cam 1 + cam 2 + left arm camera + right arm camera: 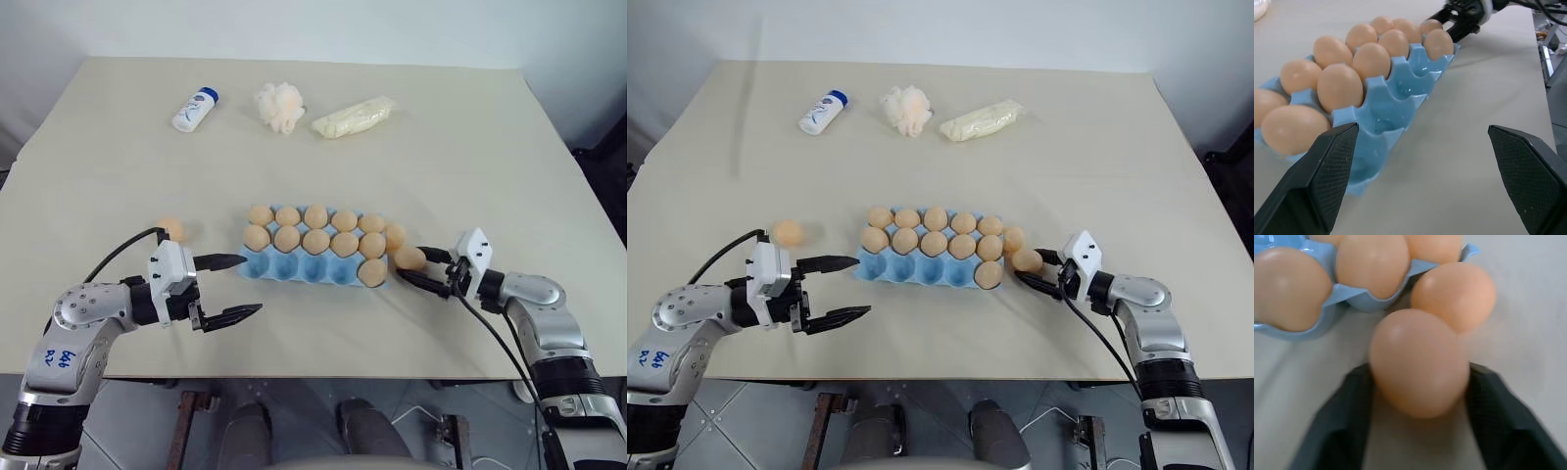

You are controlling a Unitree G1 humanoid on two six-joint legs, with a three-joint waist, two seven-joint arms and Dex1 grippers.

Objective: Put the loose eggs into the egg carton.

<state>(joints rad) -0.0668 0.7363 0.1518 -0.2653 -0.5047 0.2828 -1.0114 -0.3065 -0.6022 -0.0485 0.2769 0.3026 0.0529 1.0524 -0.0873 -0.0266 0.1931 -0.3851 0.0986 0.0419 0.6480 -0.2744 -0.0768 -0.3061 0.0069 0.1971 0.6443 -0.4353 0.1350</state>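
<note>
The light-blue egg carton (294, 269) lies mid-table. Its two back rows are full of eggs, and its front row holds one egg (372, 272) at the right end. My right gripper (416, 264) sits just right of the carton, its fingers (1337, 431) pressed on both sides of a loose egg (1418, 362) on the table. A second loose egg (395, 235) rests against the carton's right end, touching the gripped one. A third loose egg (171, 228) lies left of the carton. My left gripper (252, 284) stands open at the carton's left front corner, holding nothing.
At the back of the table are a white bottle with a blue cap (195, 109), a fluffy cream puff (279, 107) and a clear packet of pale contents (354, 117). The table's front edge runs close below both grippers.
</note>
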